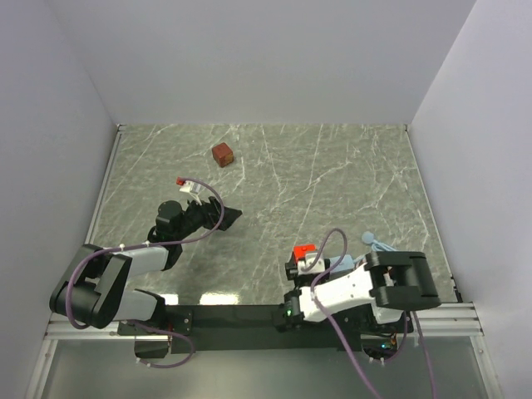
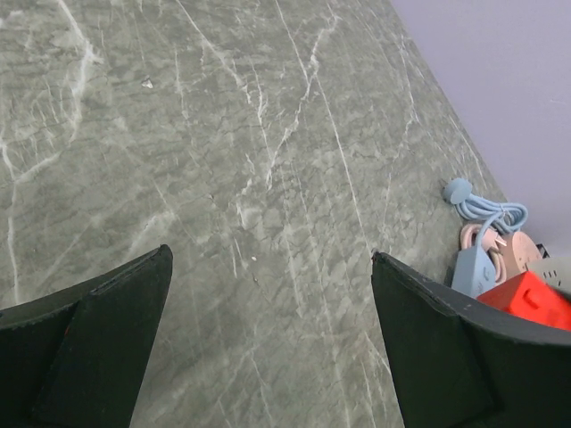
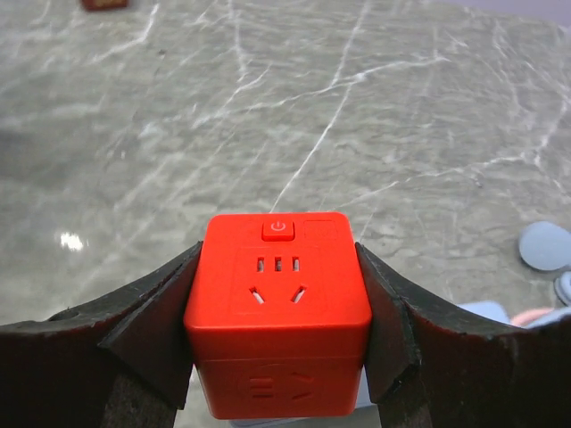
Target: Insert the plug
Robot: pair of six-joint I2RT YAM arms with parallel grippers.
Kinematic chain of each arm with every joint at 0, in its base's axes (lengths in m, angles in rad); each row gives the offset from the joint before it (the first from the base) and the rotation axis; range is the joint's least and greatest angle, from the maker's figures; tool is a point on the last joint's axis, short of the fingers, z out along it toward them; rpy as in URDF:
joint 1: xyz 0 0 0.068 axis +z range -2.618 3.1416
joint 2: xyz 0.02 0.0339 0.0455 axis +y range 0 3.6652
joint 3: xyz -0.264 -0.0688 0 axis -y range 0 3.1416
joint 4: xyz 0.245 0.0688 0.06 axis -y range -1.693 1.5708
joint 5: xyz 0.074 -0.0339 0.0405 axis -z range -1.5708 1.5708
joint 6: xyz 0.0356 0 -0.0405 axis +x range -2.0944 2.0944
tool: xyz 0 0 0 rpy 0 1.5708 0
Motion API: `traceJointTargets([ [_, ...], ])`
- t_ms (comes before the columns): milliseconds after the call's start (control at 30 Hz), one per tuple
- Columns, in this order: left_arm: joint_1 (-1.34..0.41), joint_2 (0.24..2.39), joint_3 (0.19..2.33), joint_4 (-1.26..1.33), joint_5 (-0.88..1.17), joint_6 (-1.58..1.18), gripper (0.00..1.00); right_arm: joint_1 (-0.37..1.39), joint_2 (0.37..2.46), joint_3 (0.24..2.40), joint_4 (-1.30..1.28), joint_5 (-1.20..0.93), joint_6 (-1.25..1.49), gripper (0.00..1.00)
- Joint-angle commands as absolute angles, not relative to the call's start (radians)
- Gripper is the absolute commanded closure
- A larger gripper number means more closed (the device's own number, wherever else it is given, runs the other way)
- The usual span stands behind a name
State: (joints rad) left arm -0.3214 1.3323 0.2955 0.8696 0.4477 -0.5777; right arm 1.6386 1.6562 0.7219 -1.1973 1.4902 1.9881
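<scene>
Fingers (image 3: 147, 334) of the right gripper (image 3: 278, 294) were pressed against two opposite sides of the plug (image 3: 278, 308), so the jaws were pinching this bright red cube firmly between them. The face with a small power button and several socket slots was turned toward the right wrist camera. In the top view the plug (image 1: 305, 250) was at the near right part of the table (image 1: 332, 166), close in front of the right arm's base. From the left wrist camera the plug (image 2: 531, 299) appeared just beside the light blue power strip (image 2: 471, 267), but whether they touched could not be told. A light blue cable (image 2: 486, 209) lay coiled behind the strip. The left gripper (image 2: 272, 330) was over bare table surface at the left side, well apart from the plug; its jaws were spread wide and held nothing. A darker brownish-red cube (image 1: 222, 154) stood alone at the far part of the table.
</scene>
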Motion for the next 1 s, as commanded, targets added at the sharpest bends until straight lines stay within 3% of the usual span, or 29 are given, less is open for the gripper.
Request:
traceJointTargets([
  [0, -0.321, 1.313, 0.313, 0.887, 0.465, -0.563, 0.01, 1.603, 1.574, 0.843, -1.445, 1.667, 2.156, 1.00],
  [133, -0.321, 1.302, 0.307, 0.881, 0.456, -0.558, 0.00, 1.557, 1.551, 0.931, -1.443, 1.663, 1.978, 1.00],
  [467, -0.321, 1.309, 0.313, 0.879, 0.466, -0.560, 0.01, 1.447, 1.822, 1.215, -1.445, 1.631, 1.550, 1.00],
  [967, -0.321, 1.315, 0.328, 0.861, 0.466, -0.555, 0.00, 1.273, 1.839, 1.587, -1.442, 1.749, 1.122, 1.00],
])
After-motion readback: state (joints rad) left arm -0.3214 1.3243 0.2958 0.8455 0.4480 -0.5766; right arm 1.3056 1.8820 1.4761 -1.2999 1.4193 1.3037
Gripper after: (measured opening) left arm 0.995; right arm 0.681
